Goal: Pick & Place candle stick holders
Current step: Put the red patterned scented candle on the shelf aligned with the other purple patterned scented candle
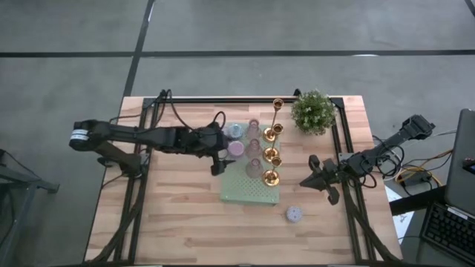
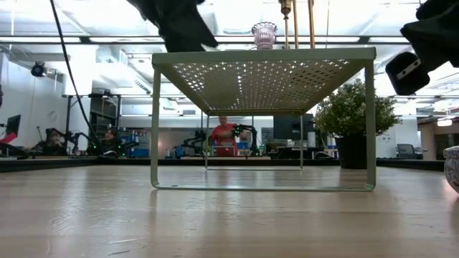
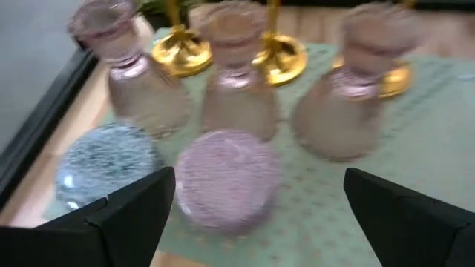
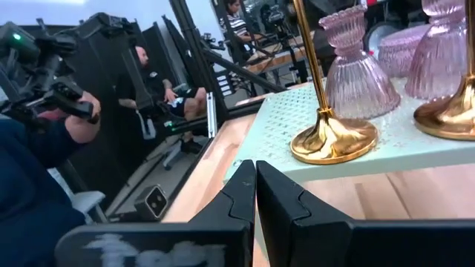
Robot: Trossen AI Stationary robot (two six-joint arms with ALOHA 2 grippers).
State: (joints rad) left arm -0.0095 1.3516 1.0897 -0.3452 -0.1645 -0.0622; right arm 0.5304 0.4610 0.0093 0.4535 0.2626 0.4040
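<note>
Gold holders (image 1: 272, 155) stand in a row on a pale green perforated raised shelf (image 1: 251, 191), the tall thin one (image 1: 278, 105) at the far end. Three pink glass holders (image 3: 236, 96) stand beside them. A blue-grey round holder (image 3: 107, 159) and a pink round holder (image 3: 226, 178) sit at the shelf's left edge. A lavender round holder (image 1: 294, 215) rests on the table, near and right of the shelf. My left gripper (image 3: 260, 215) is open at the shelf's left edge, its fingers wide on either side of the pink round holder, apart from it. My right gripper (image 4: 254, 185) is shut and empty, right of the shelf.
A green potted plant (image 1: 312, 111) stands at the far right of the table. The shelf stands on thin legs (image 2: 155, 125) with open room beneath it. Black frame rails (image 1: 349, 200) run along the table's sides. People show in the room beyond.
</note>
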